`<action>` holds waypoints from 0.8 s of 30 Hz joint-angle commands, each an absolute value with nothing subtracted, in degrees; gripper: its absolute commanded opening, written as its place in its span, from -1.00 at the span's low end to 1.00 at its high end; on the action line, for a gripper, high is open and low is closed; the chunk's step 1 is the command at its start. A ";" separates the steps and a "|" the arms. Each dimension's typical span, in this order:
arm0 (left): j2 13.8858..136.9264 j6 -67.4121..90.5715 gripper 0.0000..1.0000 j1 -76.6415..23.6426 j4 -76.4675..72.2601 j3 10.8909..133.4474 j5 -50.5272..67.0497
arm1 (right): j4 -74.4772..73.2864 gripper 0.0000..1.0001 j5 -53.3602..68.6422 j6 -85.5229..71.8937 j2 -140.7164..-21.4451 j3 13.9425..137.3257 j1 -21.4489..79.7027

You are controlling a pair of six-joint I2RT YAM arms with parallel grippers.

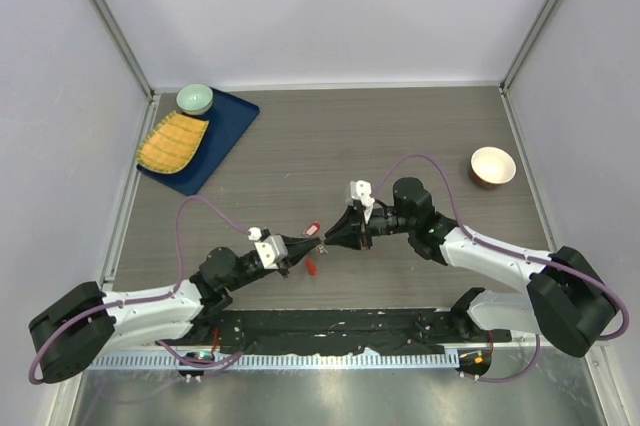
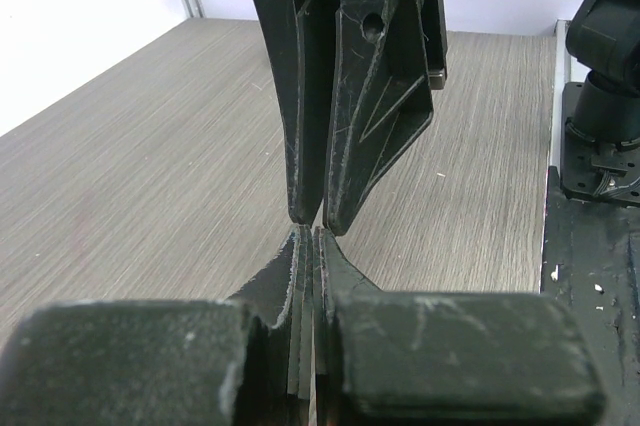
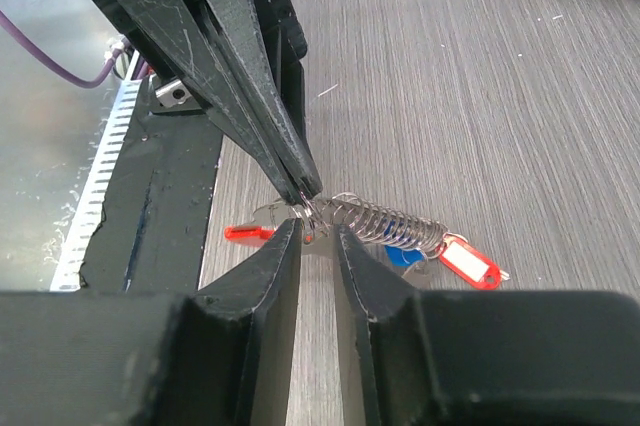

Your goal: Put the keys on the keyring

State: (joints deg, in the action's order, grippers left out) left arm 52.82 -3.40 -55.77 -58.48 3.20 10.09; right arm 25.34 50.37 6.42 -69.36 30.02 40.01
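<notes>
The keyring [image 3: 385, 221], a pale wire coil with a red tag [image 3: 470, 264] and a blue tag [image 3: 404, 256], is held up above the table between both grippers. My left gripper [image 3: 305, 191] is shut on the coil's near end ring. My right gripper [image 3: 317, 231] meets it tip to tip, its jaws a narrow gap apart with that end ring between them. The red-headed key [image 3: 246, 233] lies beside the ring end, its blade pointing towards it. I cannot pick out the plain silver key. In the top view the grippers [image 1: 321, 242] meet at the table's middle front.
A blue tray [image 1: 228, 128] at the back left carries a yellow mat [image 1: 172, 141] and a green bowl [image 1: 194, 98]. A brown bowl [image 1: 492, 166] stands at the back right. The black base strip [image 1: 340, 326] runs along the near edge.
</notes>
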 commanded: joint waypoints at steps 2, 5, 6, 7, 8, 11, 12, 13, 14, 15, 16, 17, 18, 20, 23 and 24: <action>51.15 -2.99 -1.00 -55.90 -62.93 4.22 9.67 | 26.10 -0.46 50.27 8.79 -69.34 30.67 40.34; 51.15 -2.99 -1.00 -55.90 -62.84 4.31 9.67 | 26.63 -0.46 50.80 8.88 -70.40 30.76 40.25; 51.07 -2.90 -1.00 -55.90 -62.84 4.31 9.84 | 26.98 -0.46 50.80 8.88 -70.75 30.76 40.34; 51.06 -2.99 -1.00 -55.90 -62.93 4.39 9.93 | 27.16 -0.46 51.06 8.88 -70.84 30.76 40.43; 51.33 -2.90 -1.00 -55.90 -62.93 4.48 10.11 | 27.51 -0.46 51.41 8.79 -71.01 30.67 40.34; 52.03 -2.64 -1.00 -55.90 -63.46 4.57 10.11 | 28.65 -0.46 52.91 8.61 -71.63 31.11 40.43; 52.29 -2.64 -1.00 -55.90 -63.72 4.57 10.02 | 28.74 -0.46 53.26 8.61 -71.98 31.29 40.43; 52.56 -2.64 -1.00 -55.99 -64.24 4.57 10.11 | 29.00 -0.46 53.61 8.53 -72.50 31.38 40.43; 52.73 -2.38 -1.00 -55.99 -64.51 4.57 10.19 | 29.96 -0.46 53.96 8.26 -72.68 31.29 40.43; 53.26 -2.37 -1.00 -55.90 -64.86 4.66 10.37 | 30.41 -0.46 54.23 8.17 -72.86 31.29 40.43; 53.52 -2.29 -1.00 -55.90 -65.30 4.66 10.46 | 31.02 -0.46 54.49 8.00 -73.12 31.12 40.34; 53.87 -2.20 -1.00 -55.90 -65.56 4.75 10.37 | 32.33 -0.45 55.01 7.39 -73.56 31.11 40.43; 54.40 -1.85 -1.00 -55.90 -65.91 4.83 10.55 | 32.87 -0.45 55.28 7.03 -73.74 31.11 40.43; 55.10 -1.67 -1.00 -55.90 -66.97 4.92 10.81 | 34.01 -0.45 55.72 6.59 -74.35 31.11 40.43; 56.16 -1.32 -1.00 -55.90 -68.46 4.92 10.72 | 34.36 -0.49 55.98 6.50 -74.88 31.38 40.43; 56.34 -1.23 -1.00 -55.90 -68.73 4.83 10.64 | 34.37 -0.52 56.42 6.50 -75.40 31.64 40.43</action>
